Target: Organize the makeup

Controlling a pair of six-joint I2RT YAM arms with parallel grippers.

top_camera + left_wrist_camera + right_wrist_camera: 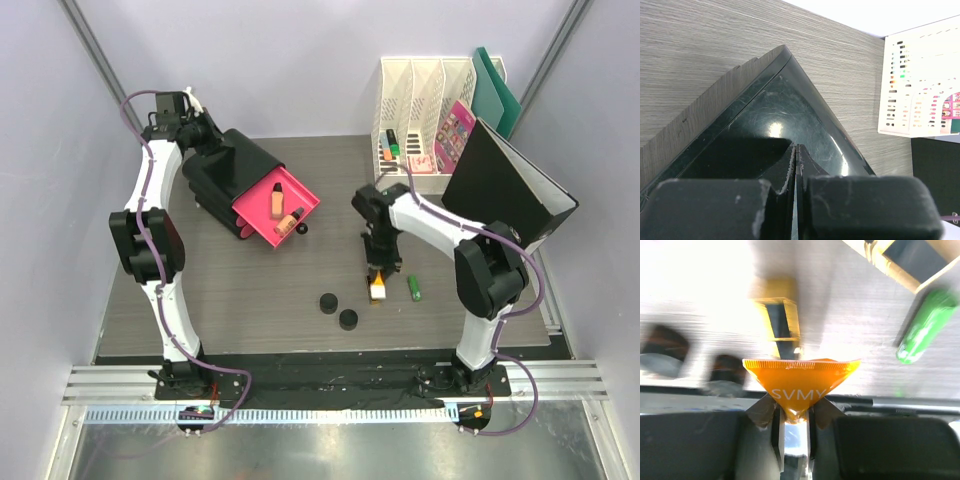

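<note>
Wooden tabletop point(250, 290); orange-and-white tube point(801, 377) inside right gripper point(792, 417)

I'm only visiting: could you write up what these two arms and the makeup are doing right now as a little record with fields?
Left claw: shut, over the black box
Right claw: shut on the orange-and-white tube
Pink drawer: pulled open, two peach bottles inside
Lying loose: two black round compacts, green tube

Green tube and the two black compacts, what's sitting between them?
The orange-and-white tube, gripped by the right tool, as the top view shows.
</note>
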